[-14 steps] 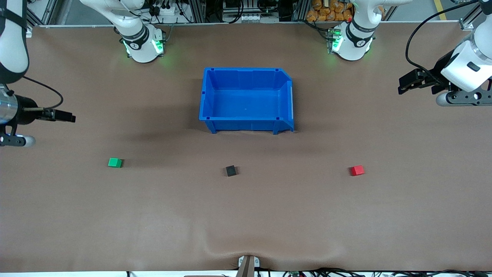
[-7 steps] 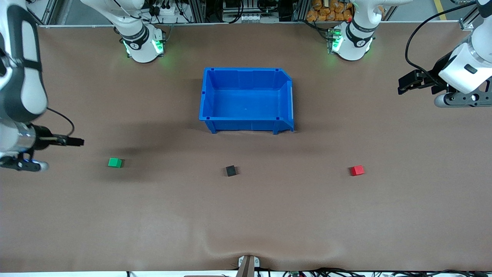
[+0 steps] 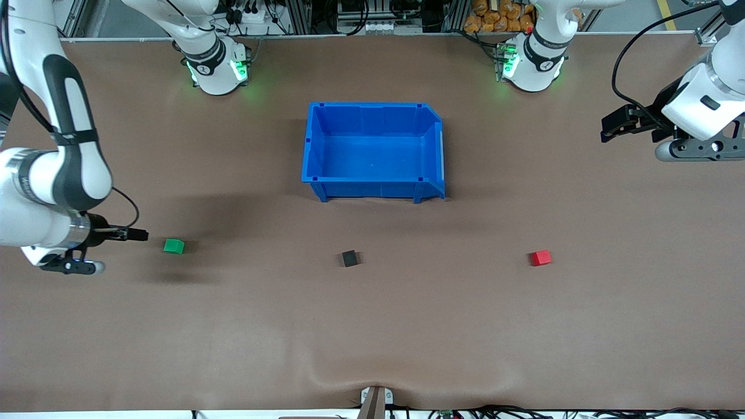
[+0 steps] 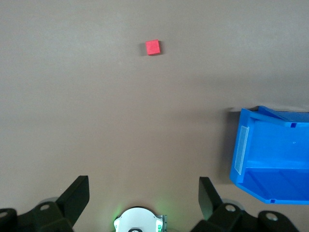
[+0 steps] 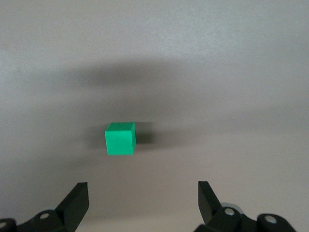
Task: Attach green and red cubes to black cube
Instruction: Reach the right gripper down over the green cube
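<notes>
Three small cubes lie in a row on the brown table, nearer the front camera than the blue bin (image 3: 372,189). The green cube (image 3: 173,246) is toward the right arm's end, the black cube (image 3: 349,258) in the middle and the red cube (image 3: 540,257) toward the left arm's end. My right gripper (image 3: 137,235) hangs open over bare table just beside the green cube (image 5: 120,138), which the right wrist view shows ahead of the open right gripper (image 5: 142,187). My left gripper (image 3: 611,129) is open over the table's left-arm end. Its wrist view shows the left gripper (image 4: 144,182) empty and the red cube (image 4: 153,47) well away.
The open-topped blue bin (image 4: 241,150) stands empty mid-table, farther from the front camera than the cubes. Both arm bases (image 3: 214,70) sit along the table edge farthest from the front camera. A small mount (image 3: 375,401) sticks up at the nearest edge.
The right arm has swung down and toward the green cube, its gripper now close beside it. The left gripper has barely shifted. The cubes have not moved.
</notes>
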Robot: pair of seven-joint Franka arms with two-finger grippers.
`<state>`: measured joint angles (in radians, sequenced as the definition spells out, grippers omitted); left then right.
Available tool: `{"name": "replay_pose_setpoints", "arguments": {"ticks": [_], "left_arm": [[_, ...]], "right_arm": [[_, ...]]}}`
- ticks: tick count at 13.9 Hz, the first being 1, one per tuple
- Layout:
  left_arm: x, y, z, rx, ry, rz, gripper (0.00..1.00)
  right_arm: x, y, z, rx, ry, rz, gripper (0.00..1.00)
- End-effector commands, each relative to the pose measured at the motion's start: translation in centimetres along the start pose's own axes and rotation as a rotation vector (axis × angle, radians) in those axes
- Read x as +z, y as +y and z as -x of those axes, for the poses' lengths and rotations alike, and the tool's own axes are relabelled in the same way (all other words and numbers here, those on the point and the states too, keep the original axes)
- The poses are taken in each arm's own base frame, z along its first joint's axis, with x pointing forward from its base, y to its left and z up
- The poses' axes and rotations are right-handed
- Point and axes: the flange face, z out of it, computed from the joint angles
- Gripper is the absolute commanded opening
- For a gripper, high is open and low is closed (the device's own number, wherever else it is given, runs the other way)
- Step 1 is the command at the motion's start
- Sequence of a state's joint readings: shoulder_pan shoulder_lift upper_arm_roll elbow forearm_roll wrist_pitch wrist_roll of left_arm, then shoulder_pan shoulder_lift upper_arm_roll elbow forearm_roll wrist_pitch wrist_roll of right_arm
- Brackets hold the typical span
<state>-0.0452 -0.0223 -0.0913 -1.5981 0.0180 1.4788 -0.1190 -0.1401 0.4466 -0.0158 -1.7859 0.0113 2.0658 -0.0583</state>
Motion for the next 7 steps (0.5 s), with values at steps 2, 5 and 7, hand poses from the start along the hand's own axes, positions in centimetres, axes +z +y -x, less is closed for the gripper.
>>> {"name": "replay_pose_setpoints", "arguments": {"ticks": [2, 5, 7], "left_arm": [[0.3, 0.6, 0.4, 0.002, -0.023, -0.011, 1.0], [1.9, 0.7, -0.7, -0.022, -0.043, -0.018, 1.0], [2.3, 0.7, -1.0, -0.029, -0.037, -0.018, 1.0]], "right_arm": [[4.1, -2.3, 0.9, 0.043, 0.042, 0.017, 1.0], [6.4, -3.1, -0.1, 0.029, 0.097, 0.019, 1.0], [8.6, -3.9, -0.3, 0.033, 0.114, 0.018, 1.0]]}}
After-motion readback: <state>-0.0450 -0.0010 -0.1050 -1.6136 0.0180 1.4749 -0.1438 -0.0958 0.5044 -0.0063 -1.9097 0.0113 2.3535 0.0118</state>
